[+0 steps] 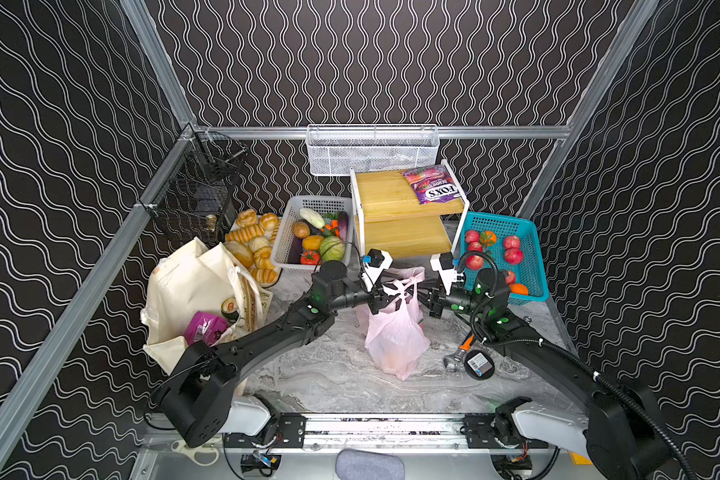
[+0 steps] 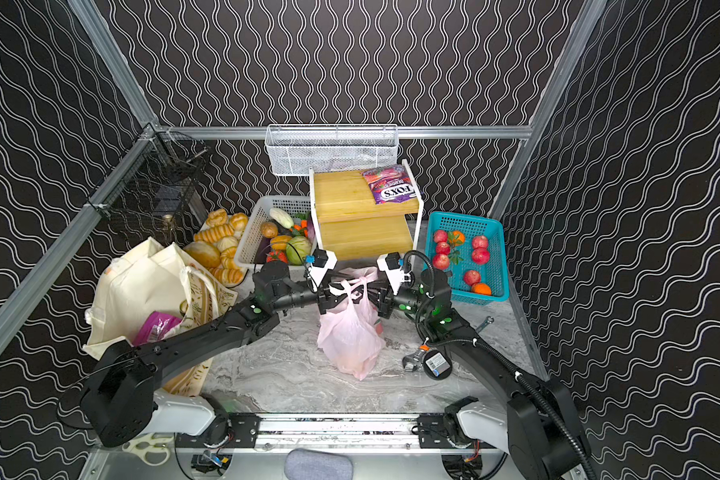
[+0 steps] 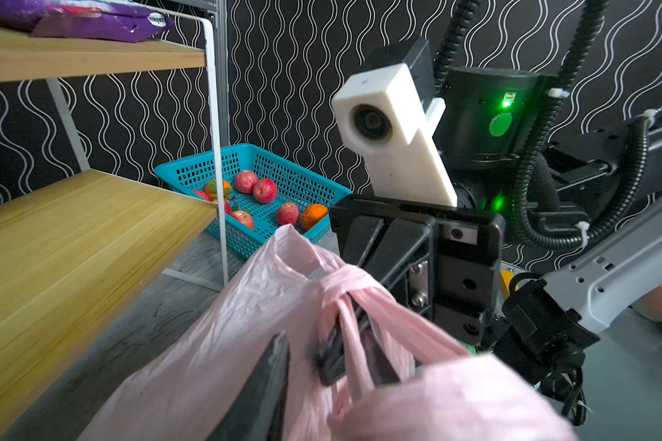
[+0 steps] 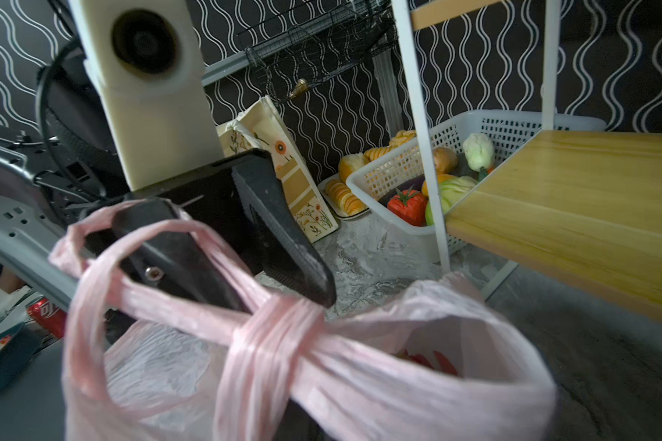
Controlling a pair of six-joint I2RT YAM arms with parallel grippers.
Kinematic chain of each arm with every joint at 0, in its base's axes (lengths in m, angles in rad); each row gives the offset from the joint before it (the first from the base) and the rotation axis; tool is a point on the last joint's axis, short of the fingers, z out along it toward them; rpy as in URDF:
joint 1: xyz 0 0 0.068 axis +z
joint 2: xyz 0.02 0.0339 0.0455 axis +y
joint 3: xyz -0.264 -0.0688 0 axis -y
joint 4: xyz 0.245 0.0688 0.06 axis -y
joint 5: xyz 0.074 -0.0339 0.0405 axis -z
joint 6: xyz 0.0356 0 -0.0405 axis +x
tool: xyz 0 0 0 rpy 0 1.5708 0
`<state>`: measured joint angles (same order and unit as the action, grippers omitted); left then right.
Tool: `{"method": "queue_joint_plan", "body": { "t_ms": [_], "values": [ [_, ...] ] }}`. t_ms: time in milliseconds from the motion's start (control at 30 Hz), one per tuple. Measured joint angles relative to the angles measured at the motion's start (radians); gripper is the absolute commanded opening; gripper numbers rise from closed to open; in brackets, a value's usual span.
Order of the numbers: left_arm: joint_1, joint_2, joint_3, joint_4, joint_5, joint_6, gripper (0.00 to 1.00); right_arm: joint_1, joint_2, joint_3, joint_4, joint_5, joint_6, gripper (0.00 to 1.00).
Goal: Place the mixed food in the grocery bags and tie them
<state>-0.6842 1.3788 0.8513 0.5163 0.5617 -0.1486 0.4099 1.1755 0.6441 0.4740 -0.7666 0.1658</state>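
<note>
The thin pink plastic bag (image 1: pixel 395 332) (image 2: pixel 350 336) stands mid-table, its handles crossed in a knot (image 3: pixel 337 282) (image 4: pixel 276 328). My left gripper (image 1: pixel 381 297) (image 3: pixel 306 355) is open at the knot, a handle loop draped round one of its fingers (image 4: pixel 169 248). My right gripper (image 1: pixel 427 297) (image 3: pixel 360 313) faces it, shut on a handle strand; the bag hides its tips. At the left the cream canvas tote (image 1: pixel 192 286) (image 2: pixel 142 282) holds a magenta pouch (image 1: pixel 206 328) and a green-labelled can (image 1: pixel 230 309). A purple FOX'S candy bag (image 1: pixel 433 185) lies on the shelf top.
The two-tier wooden shelf (image 1: pixel 404 208) stands just behind the bag. A white vegetable basket (image 1: pixel 292 216) and bread rolls (image 1: pixel 252 245) sit back left, a teal fruit basket (image 1: pixel 533 266) back right. An orange-handled wrench (image 1: pixel 460 351) and a round black gadget (image 1: pixel 479 363) lie right of the bag.
</note>
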Motion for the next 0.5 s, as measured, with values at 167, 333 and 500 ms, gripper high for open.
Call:
{"method": "queue_joint_plan", "body": {
  "t_ms": [167, 333, 500],
  "values": [
    [0.000, -0.021, -0.004, -0.039, -0.005, 0.022, 0.10, 0.000, -0.008, 0.013, -0.063, 0.009, -0.028, 0.14],
    [0.002, -0.025, -0.014, -0.027, -0.008, 0.019, 0.02, -0.002, -0.016, 0.013, -0.079, -0.001, -0.032, 0.25],
    [0.002, 0.003, -0.020, 0.025, 0.005, -0.020, 0.01, 0.000, -0.002, 0.014, -0.085, -0.018, -0.043, 0.31]
  ]
}}
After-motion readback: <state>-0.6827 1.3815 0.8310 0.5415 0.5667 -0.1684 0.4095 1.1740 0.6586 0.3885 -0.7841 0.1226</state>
